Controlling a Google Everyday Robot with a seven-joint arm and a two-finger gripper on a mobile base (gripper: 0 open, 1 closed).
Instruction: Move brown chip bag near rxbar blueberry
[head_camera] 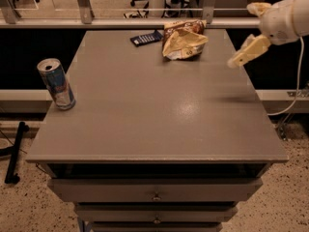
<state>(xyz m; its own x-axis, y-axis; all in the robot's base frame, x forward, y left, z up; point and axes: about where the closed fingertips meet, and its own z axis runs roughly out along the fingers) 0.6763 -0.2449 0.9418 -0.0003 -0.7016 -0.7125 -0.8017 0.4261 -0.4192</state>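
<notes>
The brown chip bag (183,40) lies crumpled on the grey table (159,115) at the far middle. The rxbar blueberry (146,37), a small flat dark blue wrapper, lies just left of the bag, a short gap between them. My gripper (251,30) hangs over the table's far right edge, to the right of the bag and well apart from it. It is open and empty, with one cream finger (248,52) pointing down-left and the other above it.
A blue-silver drink can (57,83) stands upright near the table's left edge. Drawers (155,193) sit under the table front. A metal rail (145,21) runs behind the table. A cable hangs at the right.
</notes>
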